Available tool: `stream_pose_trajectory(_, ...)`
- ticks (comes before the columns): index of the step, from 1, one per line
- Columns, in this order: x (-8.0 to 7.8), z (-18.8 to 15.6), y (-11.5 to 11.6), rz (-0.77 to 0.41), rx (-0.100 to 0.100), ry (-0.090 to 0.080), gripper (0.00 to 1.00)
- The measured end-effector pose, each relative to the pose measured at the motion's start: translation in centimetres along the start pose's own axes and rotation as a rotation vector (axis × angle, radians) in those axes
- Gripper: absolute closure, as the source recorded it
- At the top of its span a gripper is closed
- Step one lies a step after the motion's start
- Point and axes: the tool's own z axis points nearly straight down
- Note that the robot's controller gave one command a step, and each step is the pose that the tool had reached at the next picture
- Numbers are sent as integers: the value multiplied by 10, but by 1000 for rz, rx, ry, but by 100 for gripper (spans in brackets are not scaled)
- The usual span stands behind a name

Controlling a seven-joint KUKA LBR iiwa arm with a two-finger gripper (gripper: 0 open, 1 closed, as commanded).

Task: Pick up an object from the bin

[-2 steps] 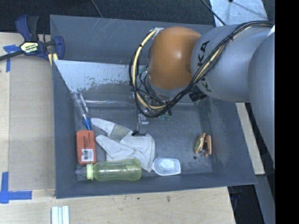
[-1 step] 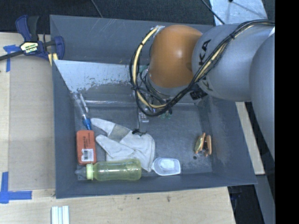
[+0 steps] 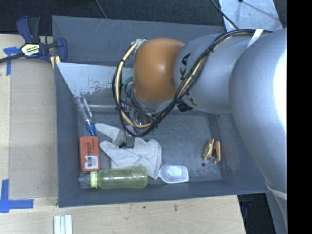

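My gripper [image 3: 127, 139] reaches down under the orange dome onto a crumpled white cloth [image 3: 141, 153] in the lower left part of the bin; one dark fingertip touches the cloth's upper fold. A yellow-green plastic bottle [image 3: 122, 178] lies on its side just below the cloth. An orange rectangular block with a white label [image 3: 89, 153] lies left of the cloth. A small clear plastic cup [image 3: 173, 173] rests at the cloth's right end.
A clear tool with a blue tip [image 3: 87, 116] lies along the bin's left wall. A small brown and tan object [image 3: 212, 151] sits alone on the right of the bin floor. The arm and its dome cover the bin's upper middle.
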Motion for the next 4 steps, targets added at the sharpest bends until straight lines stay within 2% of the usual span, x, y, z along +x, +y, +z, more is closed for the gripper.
stream_pose_trajectory(1, 8, 35, -38, 10, 0, 5, 100)
stream_pose_trajectory(2, 8, 35, -37, 9, -1, 4, 0)
stream_pose_trajectory(3, 8, 35, -37, 9, -1, 4, 0)
stream_pose_trajectory(4, 31, 54, -21, 185, -1, 6, 100)
